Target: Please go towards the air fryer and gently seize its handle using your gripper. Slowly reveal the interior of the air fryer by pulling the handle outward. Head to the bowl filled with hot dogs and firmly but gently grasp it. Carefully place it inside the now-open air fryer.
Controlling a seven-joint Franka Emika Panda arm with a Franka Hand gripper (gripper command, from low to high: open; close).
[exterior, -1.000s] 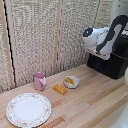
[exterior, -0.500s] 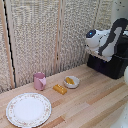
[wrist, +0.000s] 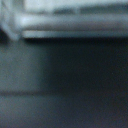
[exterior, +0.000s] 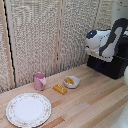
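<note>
Hovering over the air fryer at the far right corner of the wooden table, the white arm has its gripper pressed close to the appliance's upper front. Its fingers are hidden behind the wrist housing in the exterior view, and the wrist view gives only a dark blurred surface under a pale band, so I cannot tell whether the jaws, now half open and closing, hold anything. The handle is not clearly visible in either view.

The bowl sits well apart from the fryer, toward the middle of the table, with the hot dogs inside it. Just beside it, nearer the front edge, lies a yellow-orange block. A pink mug stands toward the back left, and a large patterned plate fills the front left corner.

By my judgement the opening step is not yet done, since no drawer shows pulled out. The main risk is a blind grasp: with the camera this close and out of focus, the fingers could close beside the handle or slide off the glossy front. A hard pull might then drag the whole fryer along the table instead of opening it. Later, the block beside the bowl could be knocked or mistaken for the target.
</note>
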